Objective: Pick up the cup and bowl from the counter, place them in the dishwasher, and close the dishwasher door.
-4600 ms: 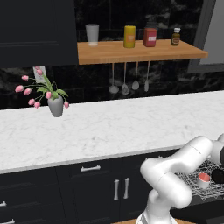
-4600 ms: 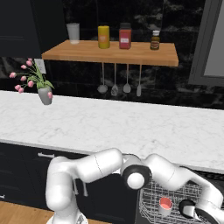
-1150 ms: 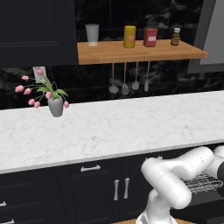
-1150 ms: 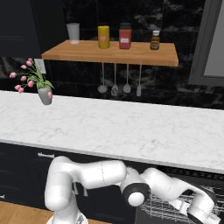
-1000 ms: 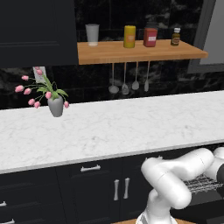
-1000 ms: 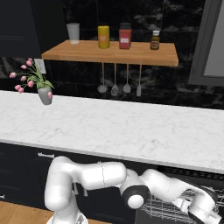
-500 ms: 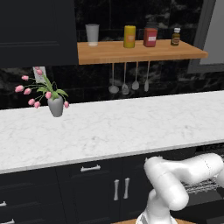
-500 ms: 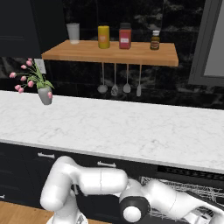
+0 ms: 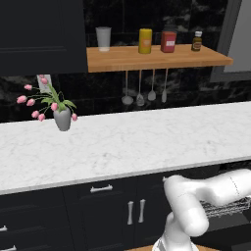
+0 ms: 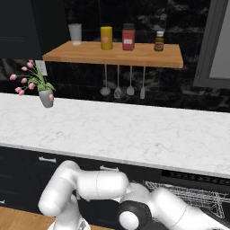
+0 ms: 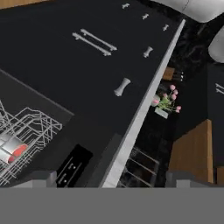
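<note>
Worktop (image 9: 147, 142) carries no cup or bowl now, and a red-and-white item (image 11: 12, 148), prob. one of them, lies in the wire rack (image 11: 26, 135) of the dishwasher (image 10: 197, 197), so loading looks done or nearly; door closing is what's left. Rack is pulled out toward the room, long axis front-to-back. Tool (image 11: 109, 179) is low by the dishwasher, tips spread wide, nothing between them.

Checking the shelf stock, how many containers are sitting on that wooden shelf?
4, in a row on the shelf: white cup at left, then yellow jar, red jar, and small brown bottle at right.
</note>
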### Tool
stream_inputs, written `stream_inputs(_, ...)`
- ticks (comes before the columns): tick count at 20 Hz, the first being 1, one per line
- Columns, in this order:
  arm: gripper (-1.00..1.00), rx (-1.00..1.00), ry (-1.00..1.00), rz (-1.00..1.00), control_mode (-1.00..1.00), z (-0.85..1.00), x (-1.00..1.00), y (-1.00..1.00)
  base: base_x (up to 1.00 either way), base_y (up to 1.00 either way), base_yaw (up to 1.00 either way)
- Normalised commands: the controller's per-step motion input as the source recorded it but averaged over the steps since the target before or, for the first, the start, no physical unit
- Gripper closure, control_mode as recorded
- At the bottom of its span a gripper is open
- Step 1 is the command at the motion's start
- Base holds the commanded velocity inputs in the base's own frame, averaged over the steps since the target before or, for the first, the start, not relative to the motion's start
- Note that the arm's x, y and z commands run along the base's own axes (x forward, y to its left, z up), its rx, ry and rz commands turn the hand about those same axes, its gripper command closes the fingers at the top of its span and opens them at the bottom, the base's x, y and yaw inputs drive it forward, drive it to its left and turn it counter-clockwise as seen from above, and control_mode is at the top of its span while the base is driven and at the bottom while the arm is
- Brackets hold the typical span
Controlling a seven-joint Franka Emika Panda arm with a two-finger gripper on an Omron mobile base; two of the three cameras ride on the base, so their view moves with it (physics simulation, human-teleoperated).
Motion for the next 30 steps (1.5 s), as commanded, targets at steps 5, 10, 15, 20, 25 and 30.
stream_inputs(5,-1.0,0.14,0.31,-0.33,-1.0,0.48,-0.74,0.46,0.0,0.0,0.0)
stream_inputs(10,-1.0,0.05,0.17,-0.34,-1.0,0.06,-0.89,0.71,0.0,0.0,0.0)
stream_inputs(15,-1.0,-0.03,0.0,-0.36,-1.0,-0.02,-0.62,1.0,0.0,0.0,0.0)
stream_inputs(20,-1.0,-0.06,0.0,-0.31,-1.0,0.0,-0.08,0.76,0.0,0.0,0.0)
stream_inputs(25,-1.0,0.0,0.04,-0.23,-1.0,0.0,-0.28,0.02,0.0,0.0,0.0)
stream_inputs(30,-1.0,0.05,0.11,-0.18,-1.0,-0.09,-0.65,-0.26,0.0,0.0,0.0)
